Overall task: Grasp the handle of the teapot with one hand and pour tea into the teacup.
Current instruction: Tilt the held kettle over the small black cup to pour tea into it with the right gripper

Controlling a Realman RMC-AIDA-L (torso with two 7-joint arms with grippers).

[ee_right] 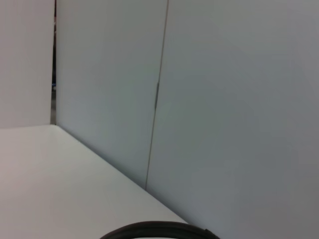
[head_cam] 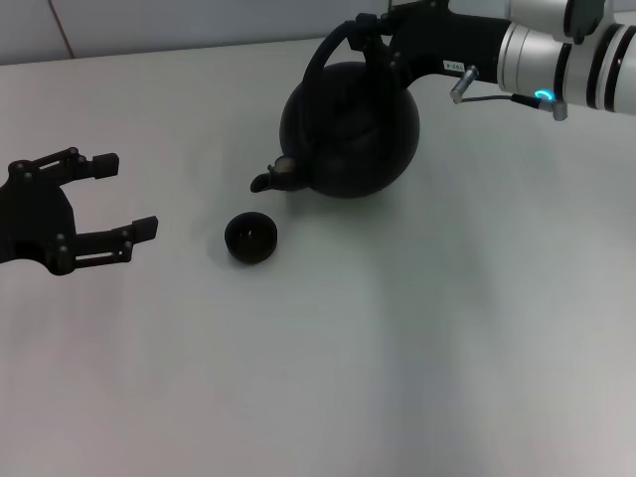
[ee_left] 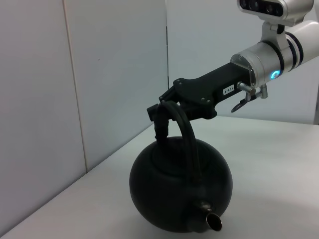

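Observation:
The round matte-black teapot [head_cam: 348, 129] [ee_left: 179, 191] is at the back of the table, its stubby spout [head_cam: 266, 181] pointing toward the teacup. My right gripper [head_cam: 363, 35] [ee_left: 162, 117] reaches in from the right and is shut on the top of the arched handle [head_cam: 323, 55] [ee_left: 188, 137]. The right wrist view shows only a sliver of the handle [ee_right: 159, 228]. I cannot tell whether the pot rests on the table or hangs just above it. The tiny black teacup [head_cam: 250, 238] stands just in front of the spout. My left gripper [head_cam: 124, 194] is open at the left, apart from the cup.
The white table [head_cam: 397, 348] runs back to a pale wall panel [ee_left: 114, 74] close behind the teapot. The right arm's white forearm [head_cam: 566, 55] spans the upper right corner.

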